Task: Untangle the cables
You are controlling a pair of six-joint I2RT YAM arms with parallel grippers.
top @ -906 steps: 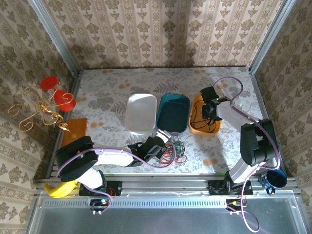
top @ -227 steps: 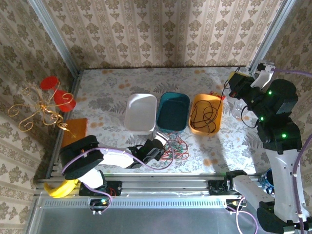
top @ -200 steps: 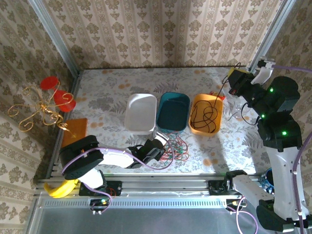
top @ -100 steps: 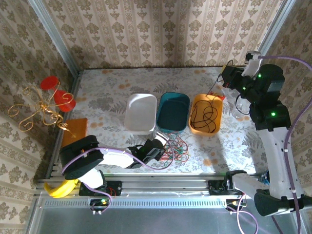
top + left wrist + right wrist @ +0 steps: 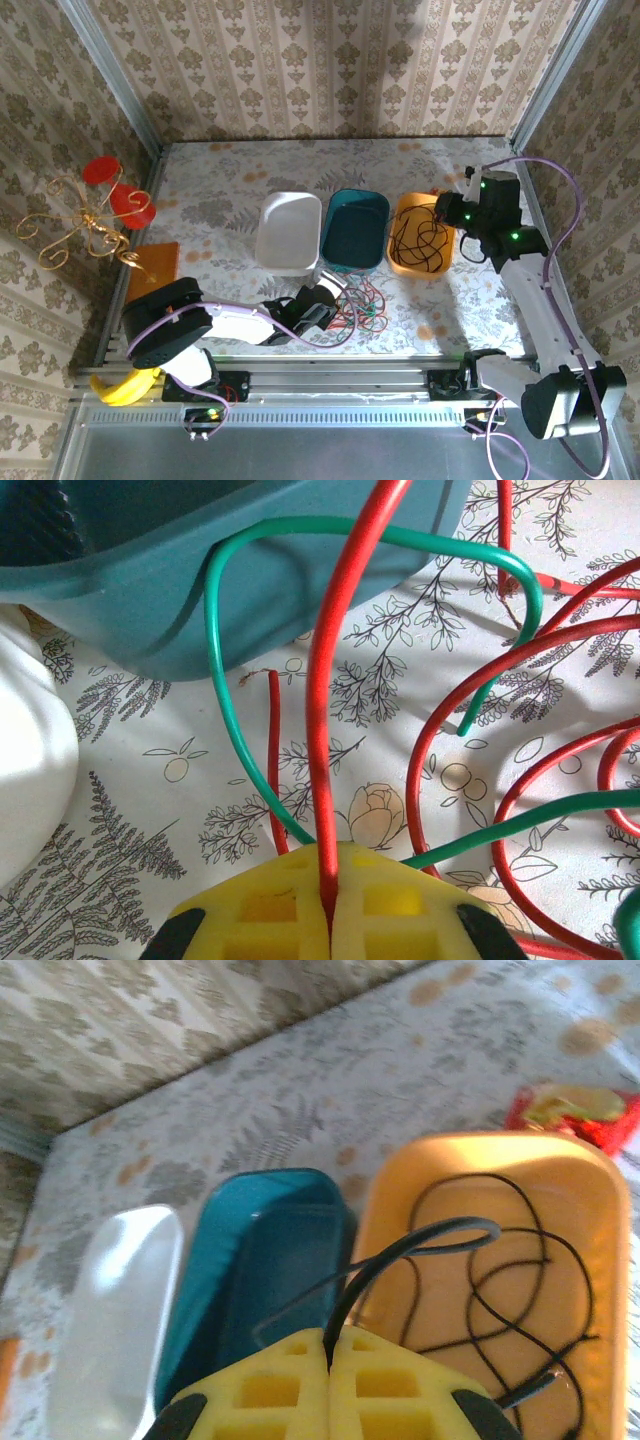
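Down from its high reach near the back corner half a second ago, the right gripper (image 5: 445, 210) now hangs just over the right edge of the orange bin (image 5: 418, 271), while the left arm has not shifted. The right jaws are pressed together on the black cable (image 5: 400, 1245). It rises from between the yellow pads, bends over, and runs down into loose loops lying inside the orange bin. The left gripper (image 5: 328, 865) sits low on the table (image 5: 220, 190), just in front of the teal bin (image 5: 200, 580) and beside the white bin (image 5: 30, 760). Its jaws are clamped on a red cable (image 5: 322, 780) that climbs straight up over the teal bin's rim. A green cable (image 5: 215, 680) arches beside it, and more red and green loops sprawl on the table to its right.
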